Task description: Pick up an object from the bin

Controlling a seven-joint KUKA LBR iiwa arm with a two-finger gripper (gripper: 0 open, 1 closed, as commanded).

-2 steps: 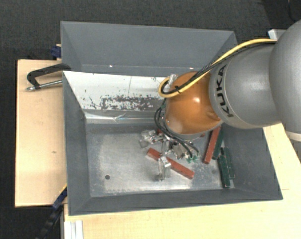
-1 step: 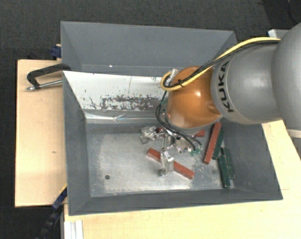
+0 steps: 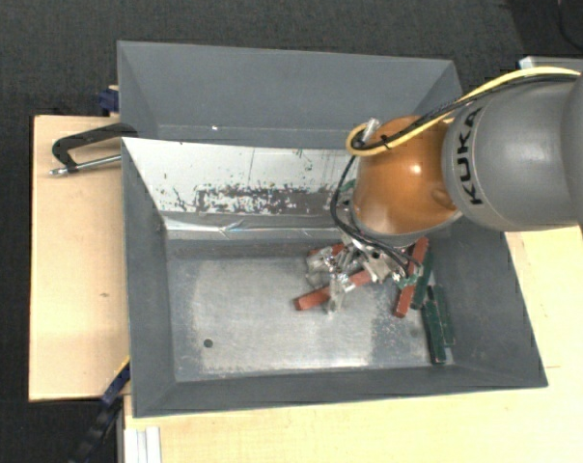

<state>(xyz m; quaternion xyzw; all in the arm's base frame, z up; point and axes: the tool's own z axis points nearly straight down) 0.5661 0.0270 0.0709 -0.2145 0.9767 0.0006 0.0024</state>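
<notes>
Right of bin (image 3: 147,287) centre, tool (image 3: 340,278) just beside small red piece (image 3: 313,300); grip state unclear

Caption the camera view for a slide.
Gripper low over red-brown pieces in the grey bin, green stick beside them.

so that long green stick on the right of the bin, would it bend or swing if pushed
The green stick lies dead straight, so it is probably stiff. It is slim, so likely light. A push near one end would probably swing it round.
</notes>
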